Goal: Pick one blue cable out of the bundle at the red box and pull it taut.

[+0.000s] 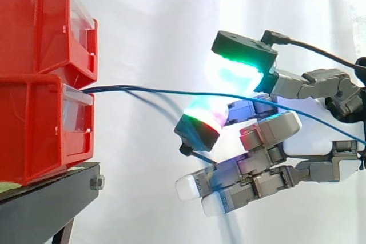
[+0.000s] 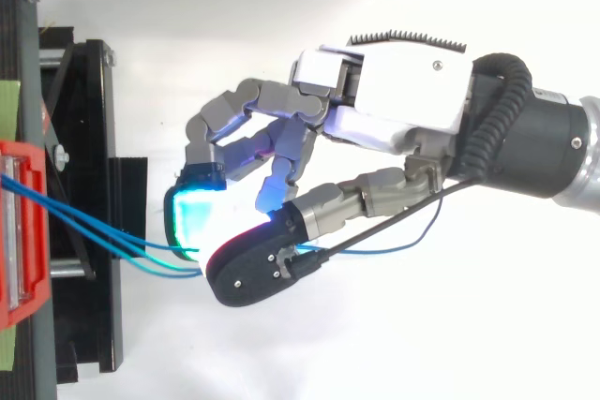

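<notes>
White curtain (image 1: 160,21) hangs behind everything on my side camera. At the left two red bins are stacked, the upper bin (image 1: 34,27) on the lower bin (image 1: 28,135), both on a black stand (image 1: 46,204). A blue cable (image 1: 148,91) comes out of the gap between them and runs nearly straight to the right, into the hand (image 1: 311,141), which reaches in from the right edge. The thumb pad, glowing green and cyan, sits above the cable. One fingertip, glowing green and red, sits just below it. As far as I can judge, the two are closed on the cable and pinch it between them. Past the pinch the cable slopes down to the right edge. The other fingers are half curled lower down and hold nothing. A second strand (image 1: 160,111) leaves the same gap and sags lower, blurred.

On my top camera the bins (image 2: 23,231) sit at the left edge over the stand (image 2: 94,138). The bundle (image 2: 94,229) of blue cables fans out from them toward the hand (image 2: 403,91), whose pads lie just past the stand's edge. The cyan fingertip (image 2: 187,217) and the black-backed thumb (image 2: 253,269) close together where the cables arrive. One strand comes out behind the thumb and loops slackly toward the wrist.
</notes>
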Robot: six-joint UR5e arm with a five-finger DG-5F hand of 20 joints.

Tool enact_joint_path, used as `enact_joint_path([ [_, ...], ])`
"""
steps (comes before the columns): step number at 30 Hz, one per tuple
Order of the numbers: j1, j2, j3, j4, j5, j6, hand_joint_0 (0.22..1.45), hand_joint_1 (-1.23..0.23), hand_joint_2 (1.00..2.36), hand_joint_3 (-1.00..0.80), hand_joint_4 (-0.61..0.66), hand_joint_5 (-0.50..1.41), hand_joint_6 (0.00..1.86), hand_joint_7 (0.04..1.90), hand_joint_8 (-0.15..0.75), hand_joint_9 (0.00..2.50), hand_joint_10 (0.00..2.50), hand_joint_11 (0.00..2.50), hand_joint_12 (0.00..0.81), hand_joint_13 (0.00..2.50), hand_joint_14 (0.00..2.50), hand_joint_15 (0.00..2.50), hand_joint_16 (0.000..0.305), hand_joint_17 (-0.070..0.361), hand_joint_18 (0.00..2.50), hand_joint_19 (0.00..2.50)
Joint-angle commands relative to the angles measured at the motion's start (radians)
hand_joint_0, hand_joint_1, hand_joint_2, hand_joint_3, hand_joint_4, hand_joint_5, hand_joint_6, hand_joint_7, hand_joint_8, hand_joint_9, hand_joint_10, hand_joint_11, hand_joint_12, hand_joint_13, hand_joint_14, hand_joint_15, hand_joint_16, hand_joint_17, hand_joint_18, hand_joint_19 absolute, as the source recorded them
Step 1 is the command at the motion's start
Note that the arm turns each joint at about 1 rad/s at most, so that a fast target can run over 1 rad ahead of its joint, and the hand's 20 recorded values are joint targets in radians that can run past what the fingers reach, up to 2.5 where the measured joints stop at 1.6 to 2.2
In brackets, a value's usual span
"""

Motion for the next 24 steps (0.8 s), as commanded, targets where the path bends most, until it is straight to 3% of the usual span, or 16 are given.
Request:
enact_joint_path([
  [1, 0.000, 0.001, 0.000, -0.001, 0.001, 0.001, 0.53, -0.65, 1.00, -0.50, 0.09, -0.16, 0.89, 0.98, 0.342, 1.43, 0.01, 1.43, 0.364, 0.68, 0.01, 0.32, 0.056, 0.127, 0.57, 0.30],
  [15, 0.000, 0.001, 0.000, -0.001, -0.001, 0.004, 0.51, -0.66, 1.00, -0.50, 0.10, -0.16, 0.89, 0.96, 0.345, 1.44, 0.01, 1.46, 0.369, 0.69, 0.01, 0.32, 0.058, 0.130, 0.58, 0.30],
  [24, 0.002, 0.001, 0.000, -0.003, 0.001, 0.003, 0.49, -0.80, 1.00, -0.50, 0.10, -0.16, 0.89, 0.97, 0.355, 1.48, 0.00, 1.51, 0.374, 0.73, 0.01, 0.33, 0.060, 0.136, 0.63, 0.29],
])
